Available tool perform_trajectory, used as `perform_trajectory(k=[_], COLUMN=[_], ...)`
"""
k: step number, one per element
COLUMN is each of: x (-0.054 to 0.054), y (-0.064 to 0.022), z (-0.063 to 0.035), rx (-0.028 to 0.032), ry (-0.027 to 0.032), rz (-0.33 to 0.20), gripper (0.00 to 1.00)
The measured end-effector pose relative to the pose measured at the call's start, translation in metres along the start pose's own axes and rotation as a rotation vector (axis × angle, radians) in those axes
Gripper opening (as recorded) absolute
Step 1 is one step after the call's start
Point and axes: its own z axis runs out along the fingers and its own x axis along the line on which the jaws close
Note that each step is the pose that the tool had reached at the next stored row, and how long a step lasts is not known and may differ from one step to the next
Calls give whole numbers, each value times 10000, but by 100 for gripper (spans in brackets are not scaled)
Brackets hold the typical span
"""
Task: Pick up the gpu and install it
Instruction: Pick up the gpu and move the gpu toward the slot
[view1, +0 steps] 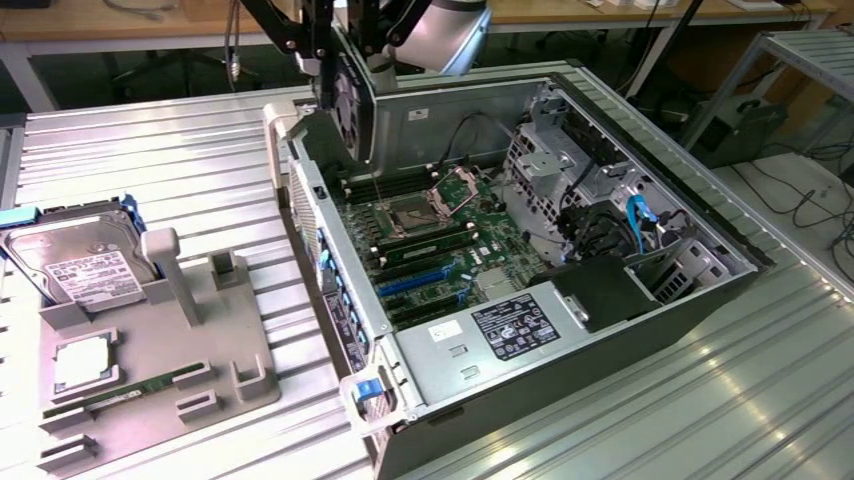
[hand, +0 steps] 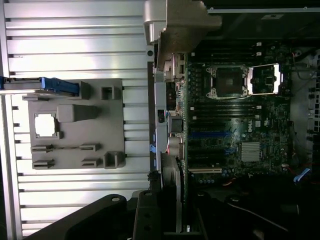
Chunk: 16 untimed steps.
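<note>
Above the far corner of the open case (view1: 601, 390), at 11 o'clock in the exterior view, the gripper (view1: 342, 45) is clamped on the gpu (view1: 351, 105). The card hangs upright at the gripper's 6 o'clock. Its lower edge is near the case wall, well above the motherboard (view1: 441, 235). The blue slots (view1: 407, 285) are unobstructed, toward 5 o'clock.

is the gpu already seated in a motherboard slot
No, the gpu hangs up over the open computer case, clear of the motherboard.
</note>
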Motion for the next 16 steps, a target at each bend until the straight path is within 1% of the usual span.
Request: perform_trajectory(k=[16], x=[-136], y=[3], z=[5], rx=[0], ry=[0], rz=[0], gripper=[28])
